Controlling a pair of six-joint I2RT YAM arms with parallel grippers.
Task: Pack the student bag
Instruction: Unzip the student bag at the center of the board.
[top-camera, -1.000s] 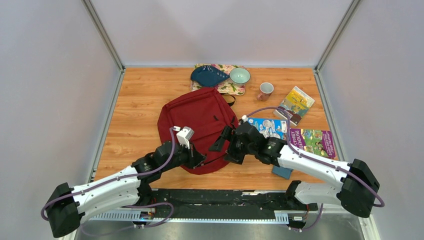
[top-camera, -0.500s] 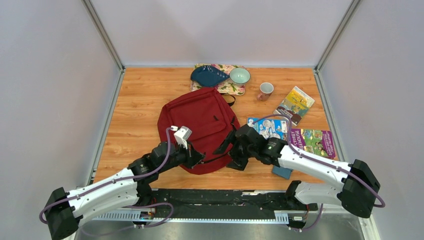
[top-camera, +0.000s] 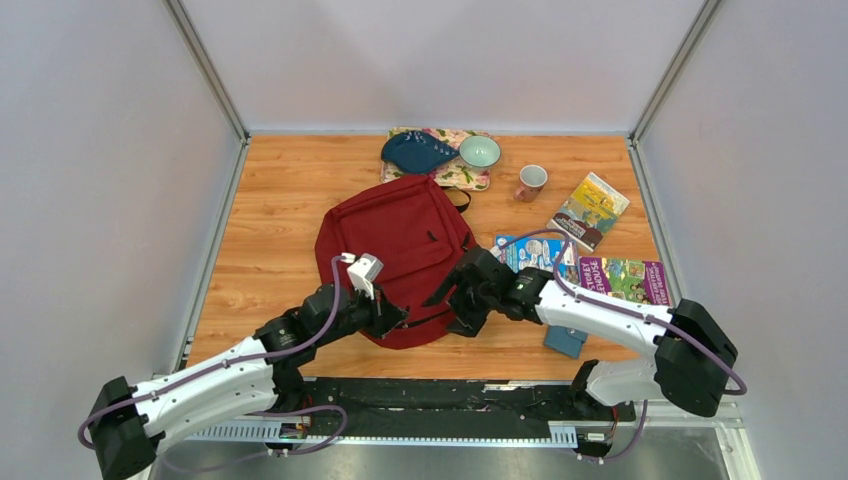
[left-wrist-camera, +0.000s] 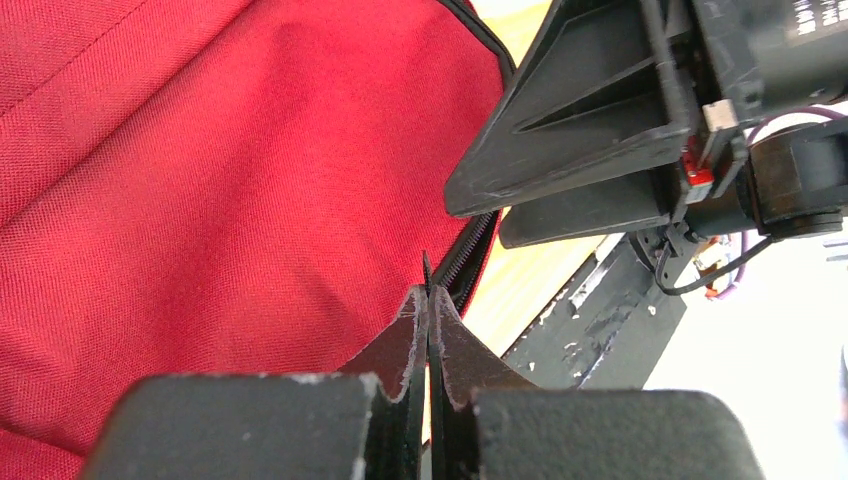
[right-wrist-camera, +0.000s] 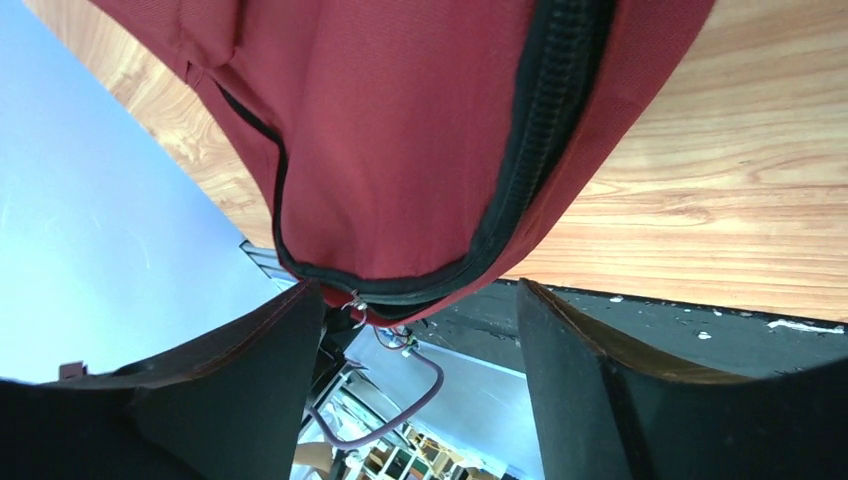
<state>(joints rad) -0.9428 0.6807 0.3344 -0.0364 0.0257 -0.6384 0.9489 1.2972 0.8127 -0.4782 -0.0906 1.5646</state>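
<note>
The dark red student bag (top-camera: 395, 245) lies flat on the wooden table, its bottom edge toward the arms. My left gripper (top-camera: 396, 318) is at that near edge, shut on a thin black zipper pull (left-wrist-camera: 427, 268) that sticks out past the tips beside the black zipper (left-wrist-camera: 470, 260). My right gripper (top-camera: 452, 302) is at the bag's near right corner. Its fingers (right-wrist-camera: 580, 370) stand apart on either side of the bag's zippered edge (right-wrist-camera: 430, 285), not touching it. The red fabric (right-wrist-camera: 400, 130) fills the right wrist view above them.
Three picture books (top-camera: 590, 208) (top-camera: 626, 282) (top-camera: 540, 255) lie right of the bag, and a small blue wallet (top-camera: 565, 343) lies near the front edge. At the back stand a mug (top-camera: 530, 181), a green bowl (top-camera: 479, 151) and a blue pouch (top-camera: 415, 152) on a floral cloth (top-camera: 457, 176).
My right gripper has moved lower at the bag's near right corner, and its jaws have narrowed somewhat. The left gripper has stayed in place at the near edge, still shut.
</note>
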